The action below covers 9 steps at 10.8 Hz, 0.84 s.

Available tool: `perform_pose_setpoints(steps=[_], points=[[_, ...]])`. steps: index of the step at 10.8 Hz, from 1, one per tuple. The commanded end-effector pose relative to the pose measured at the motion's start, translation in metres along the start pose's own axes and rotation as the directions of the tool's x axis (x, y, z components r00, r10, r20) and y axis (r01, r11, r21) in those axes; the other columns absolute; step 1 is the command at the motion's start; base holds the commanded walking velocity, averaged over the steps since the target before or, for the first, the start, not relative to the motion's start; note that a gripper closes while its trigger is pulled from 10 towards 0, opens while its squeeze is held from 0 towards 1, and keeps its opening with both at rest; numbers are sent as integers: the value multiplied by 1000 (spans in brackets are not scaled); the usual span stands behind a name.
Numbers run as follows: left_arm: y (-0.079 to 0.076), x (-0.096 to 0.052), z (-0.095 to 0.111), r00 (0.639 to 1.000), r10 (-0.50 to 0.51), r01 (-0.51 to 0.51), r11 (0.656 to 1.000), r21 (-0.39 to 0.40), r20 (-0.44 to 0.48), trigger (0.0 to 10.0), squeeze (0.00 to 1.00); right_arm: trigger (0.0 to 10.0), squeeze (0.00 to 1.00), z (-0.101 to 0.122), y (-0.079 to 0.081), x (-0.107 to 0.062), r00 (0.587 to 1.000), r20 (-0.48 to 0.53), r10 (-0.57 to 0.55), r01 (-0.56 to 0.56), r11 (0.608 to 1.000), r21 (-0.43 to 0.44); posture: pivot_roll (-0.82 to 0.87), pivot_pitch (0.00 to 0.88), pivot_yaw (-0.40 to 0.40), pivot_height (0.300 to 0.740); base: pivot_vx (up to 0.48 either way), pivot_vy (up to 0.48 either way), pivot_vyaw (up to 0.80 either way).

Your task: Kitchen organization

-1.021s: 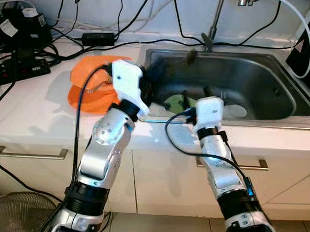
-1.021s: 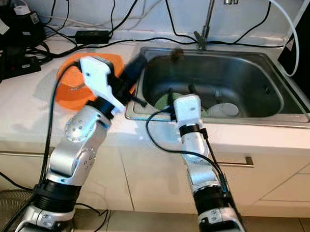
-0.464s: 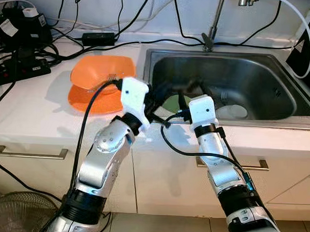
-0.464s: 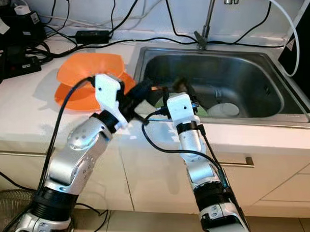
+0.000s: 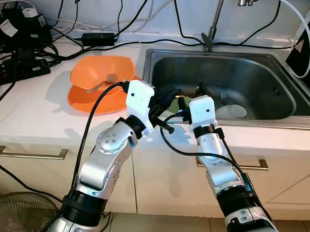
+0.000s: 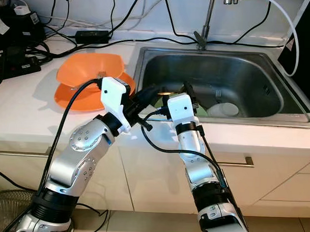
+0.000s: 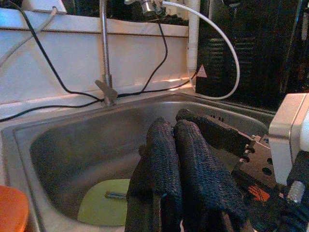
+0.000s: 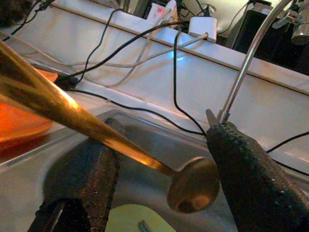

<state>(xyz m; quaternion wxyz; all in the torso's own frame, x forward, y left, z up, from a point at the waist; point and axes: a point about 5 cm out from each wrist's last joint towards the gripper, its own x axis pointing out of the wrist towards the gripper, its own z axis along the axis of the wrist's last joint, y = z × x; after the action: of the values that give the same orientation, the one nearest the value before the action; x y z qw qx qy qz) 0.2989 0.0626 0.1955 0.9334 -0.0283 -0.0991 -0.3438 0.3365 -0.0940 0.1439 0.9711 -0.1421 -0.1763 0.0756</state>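
White counter [image 5: 33,112], steel sink [image 5: 258,63], orange plates [image 5: 95,88], cables [image 5: 25,45]

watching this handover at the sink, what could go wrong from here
The gold spoon sits between the right gripper's open fingers, so it might drop into the sink onto the green plate. The left gripper and right gripper crowd together at the sink's edge and could collide.
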Motion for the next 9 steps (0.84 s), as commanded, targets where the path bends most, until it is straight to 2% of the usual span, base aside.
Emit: perform_pose_setpoints(steps=[1,3,4,9], points=[[-3,-1,-1,1000,-21,21,1000,2,-15,10000,0,10000,0,6,1,3,1000,30,5,-5,1000,2,126,0,38,740,0,0,0],[-2,-1,-1,1000,-17,17,1000,7,-21,10000,0,10000,0,6,2,3,999,34,12,-12,1000,3,127,0,37,740,0,0,0],[-1,-1,-1,1000,-5,6,1000,13,-21,10000,0,0,0,7,3,3,999,43,20,-20,1000,6,127,0,36,740,0,0,0],[4,-1,-1,999,36,-36,999,34,-19,10000,0,0,0,8,4,1,998,52,32,-33,999,16,126,0,34,740,0,0,0]])
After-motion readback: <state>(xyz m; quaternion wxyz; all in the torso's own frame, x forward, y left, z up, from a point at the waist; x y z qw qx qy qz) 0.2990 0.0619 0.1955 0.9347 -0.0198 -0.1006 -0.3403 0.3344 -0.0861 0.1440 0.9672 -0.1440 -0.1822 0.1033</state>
